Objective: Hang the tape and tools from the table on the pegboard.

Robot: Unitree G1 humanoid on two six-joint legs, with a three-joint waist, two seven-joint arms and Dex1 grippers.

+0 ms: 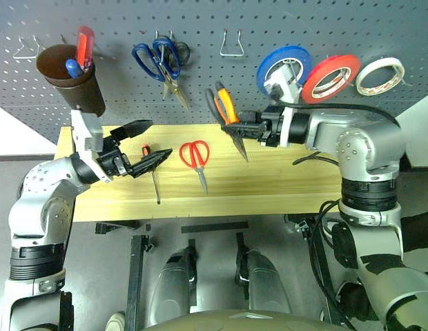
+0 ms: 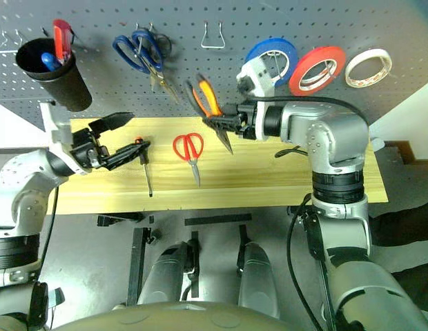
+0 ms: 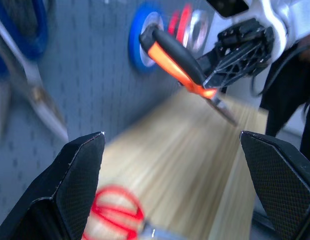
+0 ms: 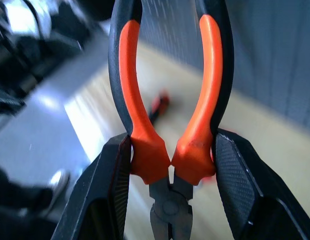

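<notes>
I hold the pliers (image 1: 229,114) in my right hand (image 1: 243,130), pinched at the handle bases with the nose hanging down, so the handle loop can slip over the hook (image 1: 231,43) at twelve o'clock on the pegboard (image 1: 221,69). My right wrist view shows that pinch close up, where the head views don't. At nine o'clock my left hand (image 1: 139,146) is spread wide and empty above the bench (image 1: 283,183), with the screwdriver (image 1: 152,174) and red scissors (image 1: 196,160) lying there.

Grey floor (image 1: 214,241) runs under the whole setup, black metal frame bars (image 1: 136,269) down around 7 o'clock, and a pale white wall patch (image 1: 424,131) at 3 o'clock.
</notes>
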